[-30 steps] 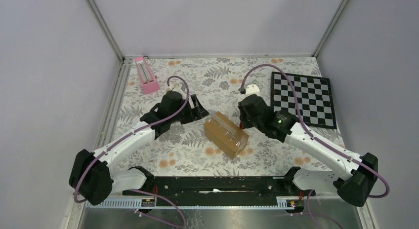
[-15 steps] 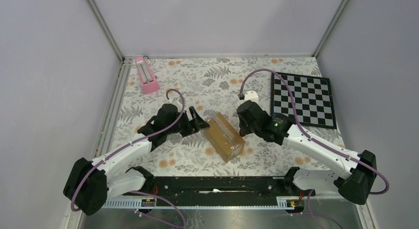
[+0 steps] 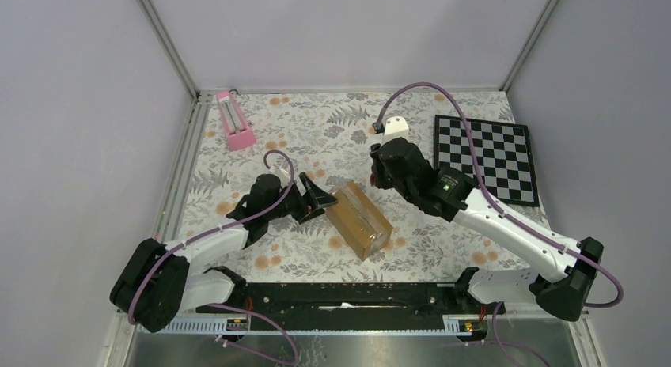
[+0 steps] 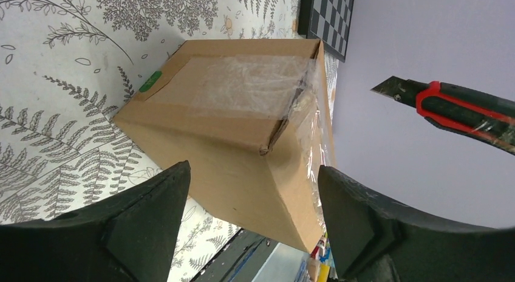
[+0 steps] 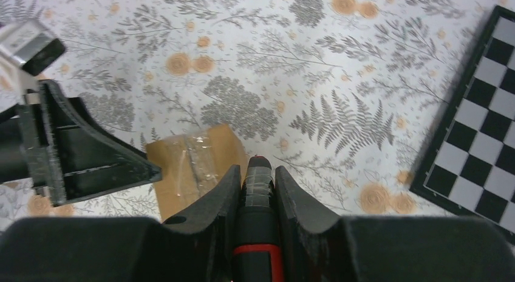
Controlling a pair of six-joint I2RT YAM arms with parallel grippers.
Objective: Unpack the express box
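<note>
Bright, even overhead light fills all three views, leaving only faint, soft shadows on the floral table [image 3: 316, 130]. In the left wrist view tape on the express box [image 4: 231, 142] shows mild glare, the knife [image 4: 449, 109] reads sharp, and the left gripper [image 4: 252, 172] has dark, soft-edged fingers [image 4: 146, 221].

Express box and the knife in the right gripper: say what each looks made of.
Express box: matte brown cardboard, going by the raw flap edges, sealed with glossy, wrinkled clear tape. Utility knife: handle looks like red and black plastic, perhaps rubbery; the blade looks like dull grey metal.
</note>
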